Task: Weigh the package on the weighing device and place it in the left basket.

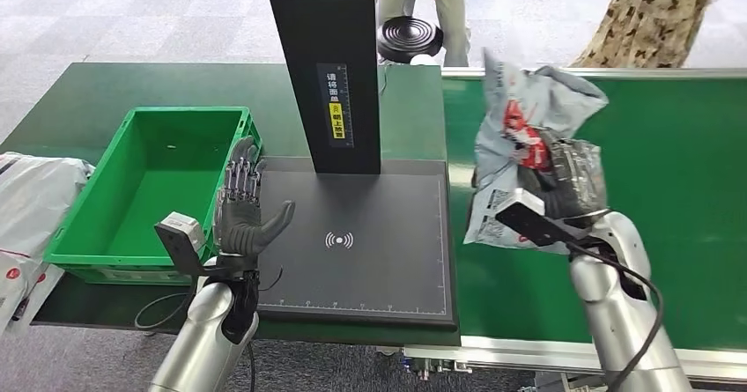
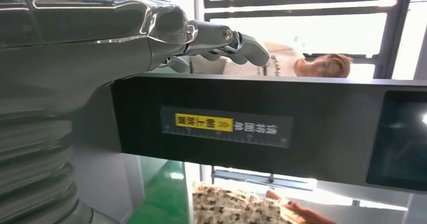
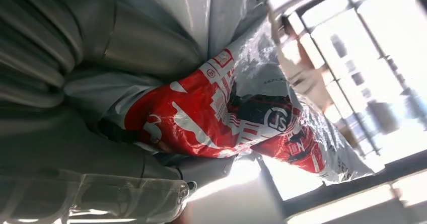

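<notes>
We see our right hand [image 1: 564,189] grasping a crumpled grey plastic mailer package with red and black printing [image 1: 528,136], lifted above the green conveyor belt [image 1: 669,189] just to the right of the flat black weighing platform [image 1: 370,242]; in the right wrist view the package [image 3: 221,113] fills the space between our fingers. Our left hand [image 1: 242,211] is released, fingers spread and pointing upward, holding nothing, raised at the platform's left edge beside the green plastic basket [image 1: 132,233]. The basket sits on the dark green counter [image 1: 79,101], left of the platform. A tall black scanner column [image 1: 326,66] rises from the platform's back edge, bearing a yellow label. More grey mailers [image 1: 26,198] lie left of the basket.
</notes>
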Tool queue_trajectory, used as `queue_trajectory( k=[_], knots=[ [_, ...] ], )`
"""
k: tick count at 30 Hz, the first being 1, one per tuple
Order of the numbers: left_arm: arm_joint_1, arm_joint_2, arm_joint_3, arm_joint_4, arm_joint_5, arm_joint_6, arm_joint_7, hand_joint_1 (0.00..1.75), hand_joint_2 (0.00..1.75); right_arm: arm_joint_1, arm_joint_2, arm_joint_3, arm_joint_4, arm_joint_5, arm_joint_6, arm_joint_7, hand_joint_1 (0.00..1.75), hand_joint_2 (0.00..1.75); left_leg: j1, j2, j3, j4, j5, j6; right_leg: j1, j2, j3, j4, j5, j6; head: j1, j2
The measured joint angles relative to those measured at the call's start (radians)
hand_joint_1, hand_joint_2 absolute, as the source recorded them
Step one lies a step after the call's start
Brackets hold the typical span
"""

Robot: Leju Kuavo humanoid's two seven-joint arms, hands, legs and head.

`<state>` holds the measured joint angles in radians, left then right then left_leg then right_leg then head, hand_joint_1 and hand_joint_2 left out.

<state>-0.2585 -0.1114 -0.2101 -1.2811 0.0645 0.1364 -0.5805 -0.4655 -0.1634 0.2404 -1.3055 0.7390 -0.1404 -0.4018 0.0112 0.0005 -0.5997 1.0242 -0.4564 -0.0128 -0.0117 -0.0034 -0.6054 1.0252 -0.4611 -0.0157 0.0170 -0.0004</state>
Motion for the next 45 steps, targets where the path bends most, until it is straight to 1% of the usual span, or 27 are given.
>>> queue_trajectory(
  k=[5, 8, 11, 16, 17, 18, 20, 21, 22, 25, 28, 33, 36, 38, 45],
  knots=[
    [-0.022, -0.008, -0.002, 0.001, 0.000, 0.002, 0.005, 0.00, 1.75, -0.118, 0.043, 0.255, 0.097, -0.022, 0.131, -0.011, 1.75, 1.75, 0.000, -0.001, 0.000, 0.000, 0.001, -0.001, 0.001, 0.000, -0.001, 0.001, 0.000, 0.000, 0.000, 0.000],
    [-0.028, -0.010, -0.002, 0.000, -0.001, 0.006, 0.009, 0.00, 1.75, -0.169, 0.070, 0.374, 0.167, -0.046, 0.163, -0.027, 1.75, 1.75, 0.000, -0.001, 0.000, 0.000, 0.001, -0.001, 0.002, -0.001, -0.001, 0.001, 0.000, 0.000, 0.000, 0.000],
    [-0.032, -0.010, -0.002, 0.001, 0.001, 0.012, 0.015, 0.00, 1.75, -0.200, 0.093, 0.455, 0.225, -0.073, 0.184, -0.049, 1.75, 1.75, 0.000, -0.001, -0.001, 0.000, 0.001, -0.001, 0.002, -0.001, -0.001, 0.001, 0.000, 0.000, 0.000, 0.000],
    [-0.046, -0.009, -0.002, 0.000, 0.012, 0.024, 0.022, 0.00, 1.75, -0.255, 0.124, 0.546, 0.303, -0.106, 0.238, -0.066, 1.75, 1.75, 0.000, -0.001, -0.001, 0.000, 0.001, -0.001, 0.001, -0.001, -0.001, 0.000, 0.000, 0.000, 0.000, 0.000],
    [-0.046, -0.009, -0.002, 0.000, 0.013, 0.025, 0.023, 0.00, 1.75, -0.266, 0.131, 0.560, 0.319, -0.108, 0.244, -0.066, 1.64, 1.75, 0.000, -0.001, -0.001, 0.000, 0.001, -0.001, 0.001, -0.001, -0.001, 0.000, 0.000, 0.000, 0.000, 0.000],
    [-0.046, -0.008, -0.002, 0.000, 0.014, 0.025, 0.023, 0.00, 1.75, -0.276, 0.136, 0.573, 0.336, -0.110, 0.248, -0.065, 1.28, 1.75, 0.000, -0.001, -0.001, 0.000, 0.001, -0.001, 0.001, -0.001, -0.001, 0.000, 0.000, 0.000, 0.000, 0.000],
    [-0.046, -0.006, -0.002, 0.000, 0.015, 0.026, 0.023, 0.00, 1.75, -0.291, 0.147, 0.592, 0.367, -0.112, 0.248, -0.066, 0.41, 1.75, 0.000, -0.001, -0.001, 0.000, 0.001, -0.001, 0.001, -0.001, -0.001, 0.000, 0.000, 0.000, 0.000, 0.000],
    [-0.046, -0.005, -0.002, 0.000, 0.015, 0.026, 0.023, 0.00, 1.75, -0.296, 0.151, 0.599, 0.383, -0.113, 0.242, -0.068, 0.08, 1.75, 0.000, -0.001, -0.001, 0.000, 0.001, -0.001, 0.001, -0.001, -0.001, 0.000, 0.000, 0.000, 0.000, 0.000],
    [-0.045, -0.003, -0.002, 0.000, 0.015, 0.026, 0.023, 0.00, 1.75, -0.302, 0.156, 0.604, 0.399, -0.114, 0.229, -0.072, 0.00, 1.75, 0.000, -0.001, -0.001, 0.000, 0.001, -0.001, 0.001, -0.001, -0.001, 0.000, 0.000, 0.000, 0.000, 0.000],
    [-0.040, -0.001, -0.002, 0.000, 0.015, 0.030, 0.023, 0.00, 1.75, -0.311, 0.163, 0.607, 0.433, -0.130, 0.161, -0.082, 0.00, 1.75, 0.000, -0.001, -0.001, 0.000, 0.001, -0.001, 0.001, -0.001, -0.001, 0.000, 0.000, 0.000, 0.000, 0.000],
    [-0.026, 0.002, -0.002, -0.002, 0.011, 0.034, 0.023, 0.00, 1.75, -0.312, 0.163, 0.583, 0.446, -0.166, 0.094, -0.090, 0.00, 1.75, 0.000, -0.001, -0.001, 0.000, 0.001, -0.001, 0.001, -0.001, -0.001, 0.000, 0.000, 0.000, 0.000, 0.000],
    [0.002, 0.008, -0.001, -0.021, 0.001, 0.041, 0.027, 0.00, 1.75, -0.291, 0.152, 0.497, 0.430, -0.232, 0.054, -0.111, 0.00, 1.75, 0.000, -0.001, -0.001, 0.000, 0.001, -0.001, 0.001, -0.001, -0.002, 0.000, 0.000, 0.000, 0.000, 0.000],
    [0.009, 0.010, 0.000, -0.031, -0.002, 0.041, 0.031, 0.00, 1.75, -0.266, 0.144, 0.431, 0.396, -0.301, 0.048, -0.145, 0.00, 1.75, 0.000, -0.001, -0.001, 0.000, 0.001, -0.001, 0.001, -0.001, -0.002, 0.000, 0.000, 0.000, 0.000, 0.000],
    [0.011, 0.012, 0.001, -0.037, -0.004, 0.041, 0.035, 0.00, 1.75, -0.238, 0.139, 0.382, 0.357, -0.369, 0.056, -0.172, 0.00, 1.75, 0.000, -0.001, -0.001, 0.000, 0.001, -0.001, 0.001, -0.001, -0.002, 0.000, 0.000, 0.000, 0.000, 0.000],
    [0.022, 0.015, 0.002, -0.047, -0.055, 0.043, 0.039, 0.00, 1.75, -0.087, 0.131, 0.187, 0.153, -0.641, 0.140, -0.231, 0.00, 1.75, 0.000, -0.002, -0.001, 0.000, 0.000, -0.001, 0.001, -0.001, -0.002, 0.000, 0.000, 0.000, 0.000, 0.000]
  ],
)
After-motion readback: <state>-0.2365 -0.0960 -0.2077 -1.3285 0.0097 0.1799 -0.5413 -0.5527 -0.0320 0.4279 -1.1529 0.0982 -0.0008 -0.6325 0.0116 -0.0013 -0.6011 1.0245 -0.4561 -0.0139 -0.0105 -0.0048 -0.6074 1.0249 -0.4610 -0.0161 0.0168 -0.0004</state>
